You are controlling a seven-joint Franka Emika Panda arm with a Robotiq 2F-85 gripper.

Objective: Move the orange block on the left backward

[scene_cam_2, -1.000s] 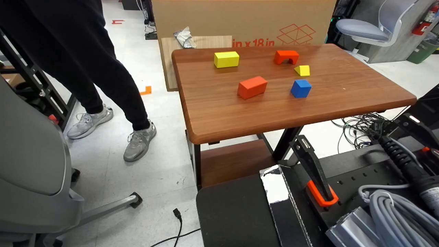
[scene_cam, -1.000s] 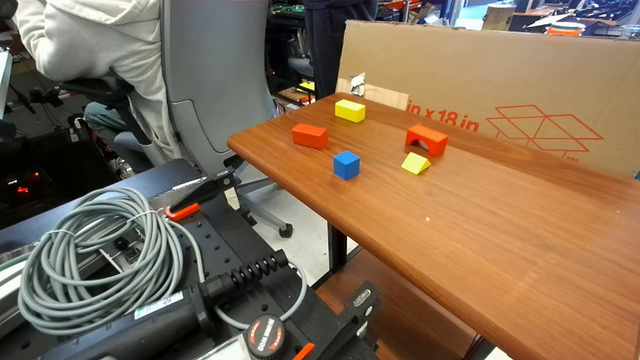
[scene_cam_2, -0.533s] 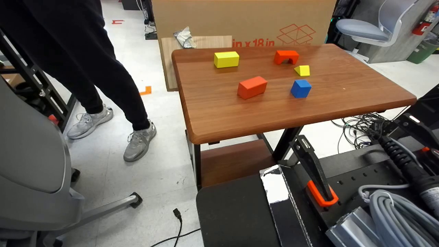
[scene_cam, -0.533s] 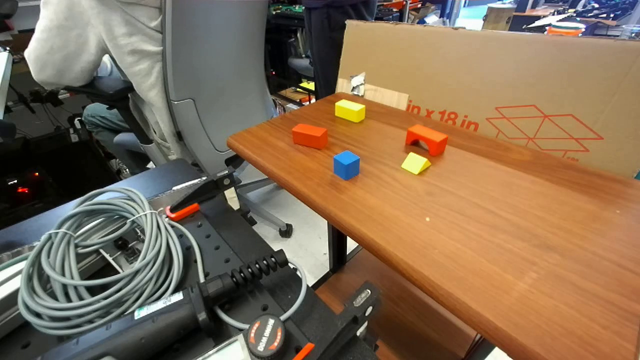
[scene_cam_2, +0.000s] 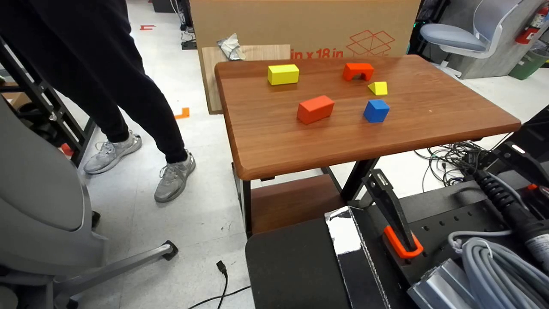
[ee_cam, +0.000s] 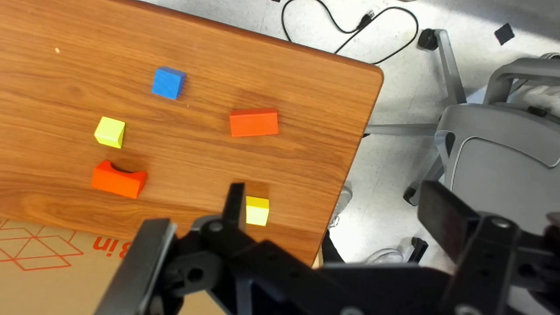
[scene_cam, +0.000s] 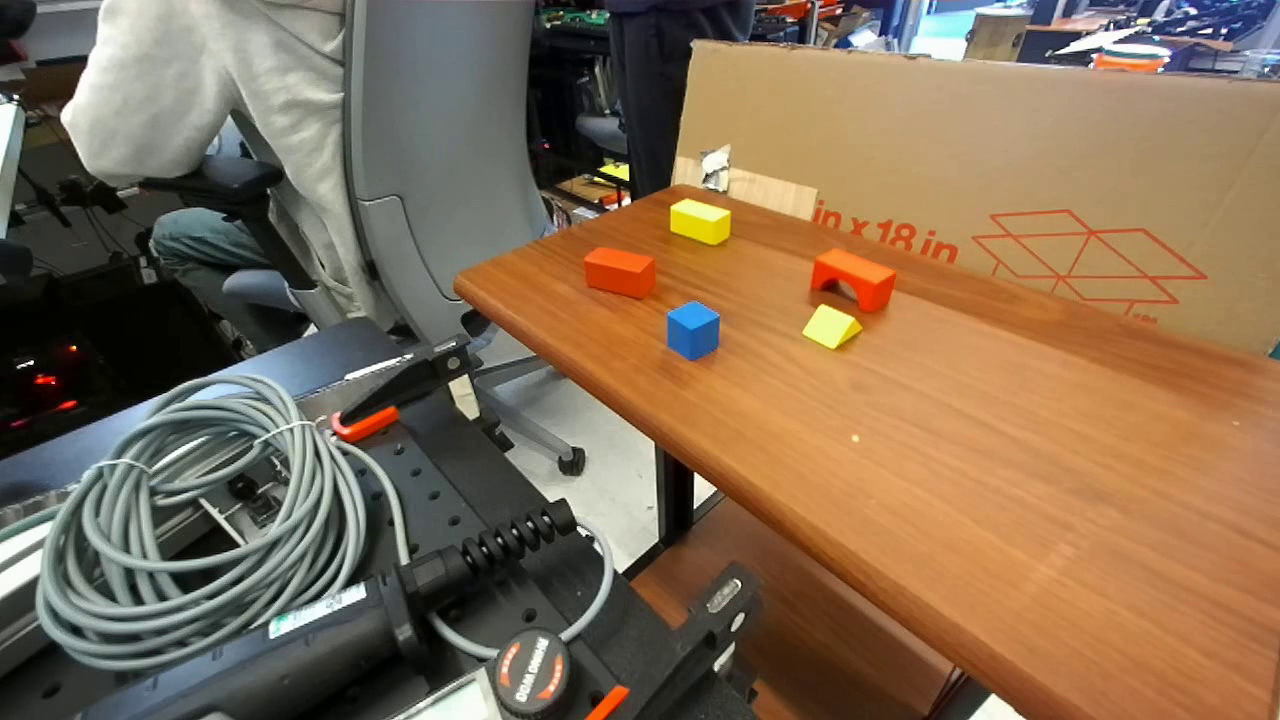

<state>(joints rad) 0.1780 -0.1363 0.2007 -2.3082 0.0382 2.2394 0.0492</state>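
Observation:
The orange block [scene_cam: 620, 273], a plain orange-red rectangular block, lies flat on the wooden table near its left end in an exterior view. It also shows in an exterior view [scene_cam_2: 315, 110], left of the blue cube [scene_cam_2: 376, 111], and in the wrist view [ee_cam: 254, 123] near the table's right edge. My gripper [ee_cam: 334, 194] is open in the wrist view, with nothing between its fingers. It hangs apart from the orange block, which lies above and left of the fingers in that picture. The gripper and arm are out of view in both exterior views.
A yellow rectangular block [ee_cam: 257, 210] is partly hidden by a finger in the wrist view. An orange-red arch [scene_cam: 853, 280] and a yellow wedge [scene_cam: 831, 327] lie farther right on the table [scene_cam: 950, 480]. A cardboard sheet [scene_cam: 950, 150] stands behind; a grey chair [scene_cam: 440, 120] is beside the table.
The grey chair and the seated person have shifted slightly. The blocks on the table have not moved.

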